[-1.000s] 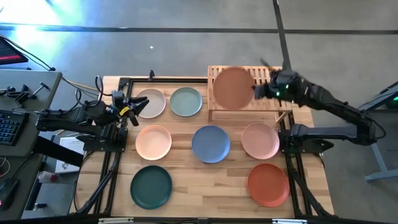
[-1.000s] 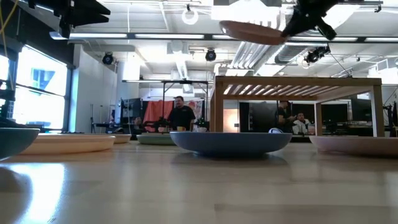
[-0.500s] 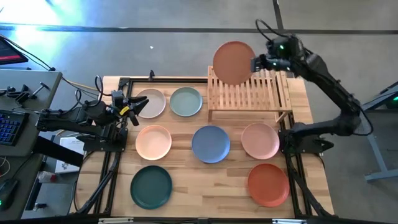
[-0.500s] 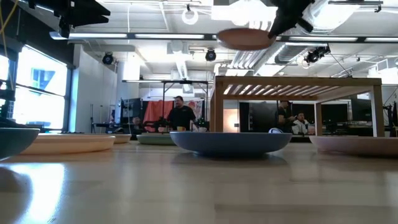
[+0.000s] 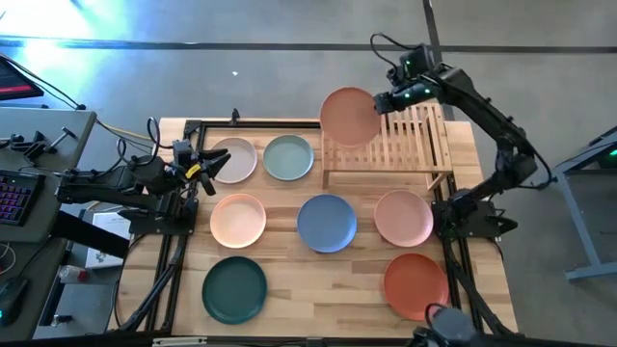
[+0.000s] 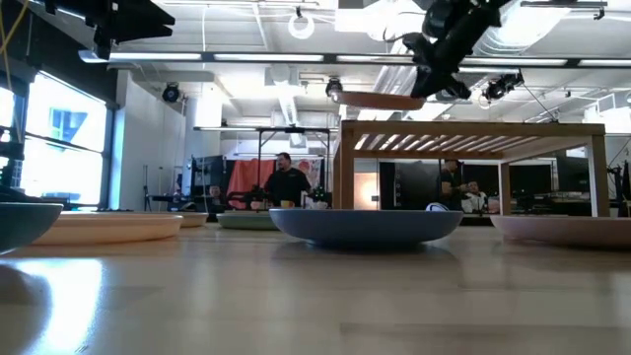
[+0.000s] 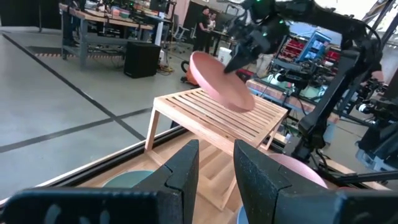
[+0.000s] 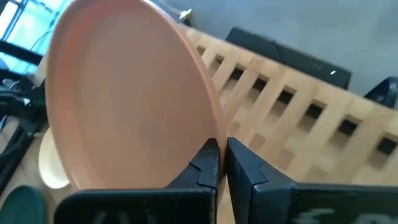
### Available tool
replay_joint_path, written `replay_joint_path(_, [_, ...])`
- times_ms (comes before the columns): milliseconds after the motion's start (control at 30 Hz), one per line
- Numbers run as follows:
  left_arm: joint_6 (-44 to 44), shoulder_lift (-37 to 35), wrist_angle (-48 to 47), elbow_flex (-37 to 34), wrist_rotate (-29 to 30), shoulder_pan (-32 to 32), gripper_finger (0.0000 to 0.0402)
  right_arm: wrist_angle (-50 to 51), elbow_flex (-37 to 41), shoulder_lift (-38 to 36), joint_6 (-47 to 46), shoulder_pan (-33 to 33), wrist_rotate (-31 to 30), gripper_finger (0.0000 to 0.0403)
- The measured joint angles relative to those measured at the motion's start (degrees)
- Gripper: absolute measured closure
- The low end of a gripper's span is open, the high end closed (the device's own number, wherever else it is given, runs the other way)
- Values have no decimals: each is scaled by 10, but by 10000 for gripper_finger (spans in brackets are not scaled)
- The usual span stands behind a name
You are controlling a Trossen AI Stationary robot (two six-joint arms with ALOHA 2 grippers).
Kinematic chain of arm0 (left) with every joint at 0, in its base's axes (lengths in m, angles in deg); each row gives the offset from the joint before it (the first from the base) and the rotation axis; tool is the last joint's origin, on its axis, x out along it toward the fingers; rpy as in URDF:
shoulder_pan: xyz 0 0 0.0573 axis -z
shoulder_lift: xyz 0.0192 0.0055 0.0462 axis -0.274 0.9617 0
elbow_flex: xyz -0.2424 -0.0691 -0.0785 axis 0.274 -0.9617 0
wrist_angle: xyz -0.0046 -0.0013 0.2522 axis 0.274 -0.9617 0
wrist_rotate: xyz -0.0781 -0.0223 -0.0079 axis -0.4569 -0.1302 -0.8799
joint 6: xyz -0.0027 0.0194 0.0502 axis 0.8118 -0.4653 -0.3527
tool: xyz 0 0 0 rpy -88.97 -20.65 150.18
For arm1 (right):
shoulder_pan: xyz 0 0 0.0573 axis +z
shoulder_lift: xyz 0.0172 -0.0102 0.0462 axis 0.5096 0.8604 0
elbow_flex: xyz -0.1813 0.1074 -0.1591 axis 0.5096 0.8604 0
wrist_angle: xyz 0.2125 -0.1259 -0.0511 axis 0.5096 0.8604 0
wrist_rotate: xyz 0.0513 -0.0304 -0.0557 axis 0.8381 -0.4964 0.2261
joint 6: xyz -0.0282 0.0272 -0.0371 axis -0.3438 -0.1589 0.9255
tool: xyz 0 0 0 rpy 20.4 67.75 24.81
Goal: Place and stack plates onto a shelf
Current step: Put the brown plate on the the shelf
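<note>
A terracotta plate (image 5: 347, 116) hangs above the far left part of the light-wood shelf (image 5: 405, 145), with my right gripper (image 5: 384, 100) shut on it. Seven more plates rest flat on the tabletop: cream (image 5: 234, 159), sage green (image 5: 288, 157), peach (image 5: 238, 220), blue (image 5: 327, 223), pink (image 5: 403, 217), dark green (image 5: 234, 289) and red-orange (image 5: 416, 285). My left gripper (image 5: 207, 170) waits open at the table's left edge, beside the cream plate, nothing between its fingers. My right gripper pinches the terracotta plate's rim (image 8: 214, 127) between its two fingers (image 8: 208, 163), on the plate's right side. The fingers slant down from the table's far right. The plate is lifted clear of the shelf top (image 6: 473, 128) and slightly tilted.
The shelf's slatted top (image 7: 230, 121) is bare under the held plate. The right arm (image 5: 492, 125) arches over the shelf's right end. People stand in the room beyond the table (image 6: 288, 182).
My right gripper has swung with the terracotta plate first toward the table's far edge, then toward its left, staying shut on the rim. The plate has gone from over the shelf's left part to its far left part and has tipped a little.
</note>
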Motion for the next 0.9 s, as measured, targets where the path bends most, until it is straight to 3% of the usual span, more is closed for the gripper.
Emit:
replay_joint_path(133, [0,0,0,0,1,0,312,2,0,27,1,-4,28,403])
replay_joint_path(500, [0,0,0,0,1,0,312,39,0,51,6,-5,29,403])
replay_joint_path(900, [1,0,0,0,1,0,312,72,1,52,-21,-5,-18,403])
